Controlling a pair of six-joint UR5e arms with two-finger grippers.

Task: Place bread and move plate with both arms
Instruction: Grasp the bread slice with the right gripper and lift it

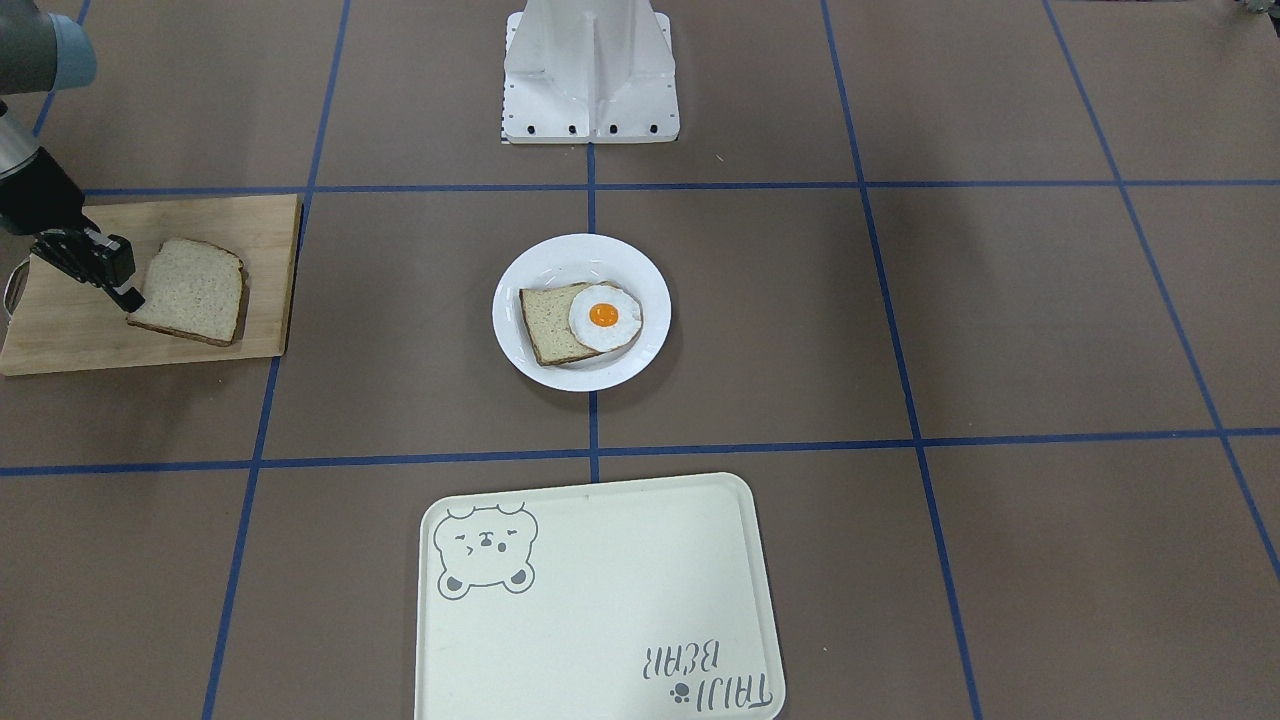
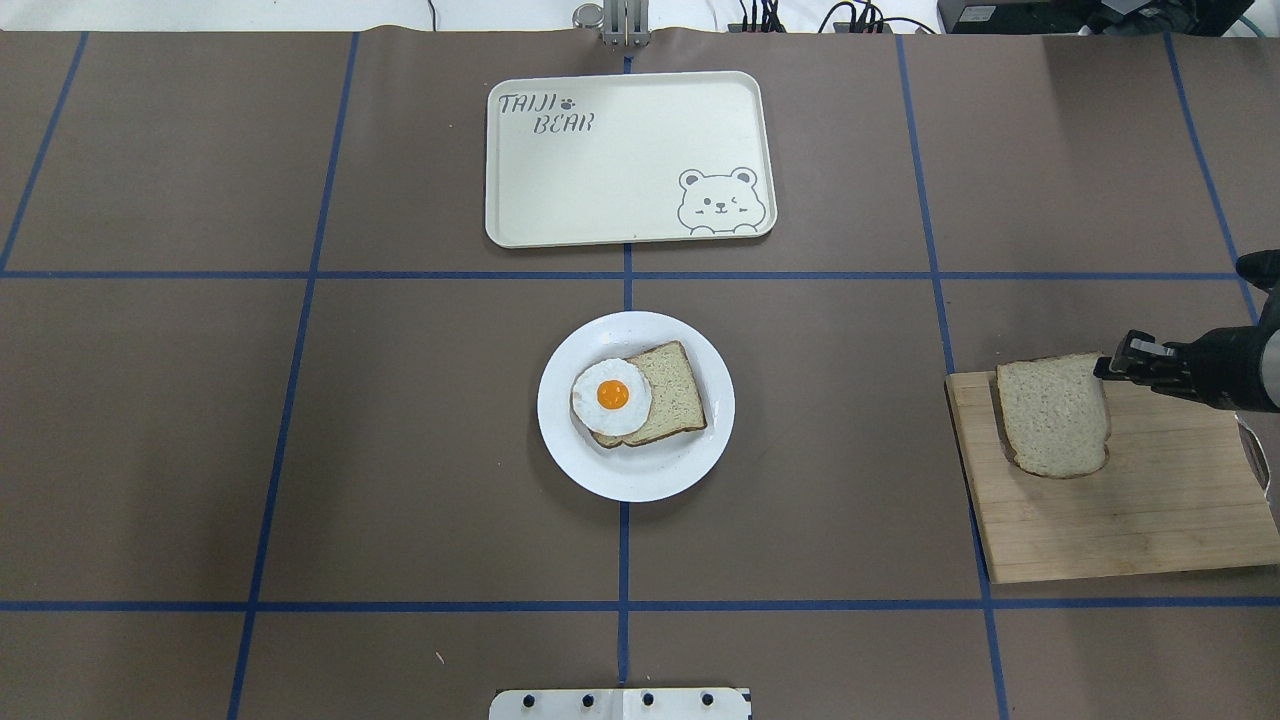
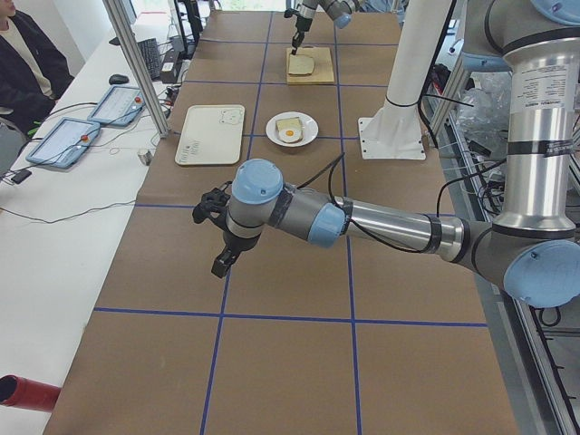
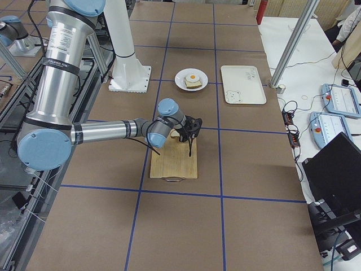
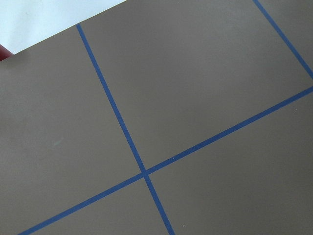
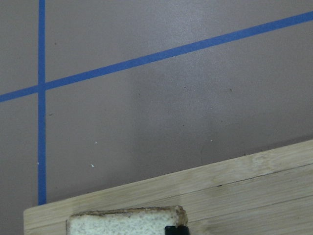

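The bread (image 1: 190,290) lies on a wooden cutting board (image 1: 60,330) at the table's right end, its flat end raised a little. My right gripper (image 1: 130,297) is shut on that end's corner; it shows in the overhead view (image 2: 1105,368), and the right wrist view shows the crust (image 6: 122,223) with a black fingertip (image 6: 176,229) against it. The white plate (image 1: 520,270) sits mid-table and holds a second slice topped with a fried egg (image 1: 605,318). My left gripper (image 3: 222,258) hovers over bare table far to the left; I cannot tell whether it is open.
A cream tray with a bear drawing (image 2: 620,170) lies beyond the plate (image 2: 570,450). The robot's white base (image 1: 590,80) stands on the near side of the plate. The cutting board (image 2: 1150,520) has a metal handle at its outer end. Blue tape lines cross the brown table.
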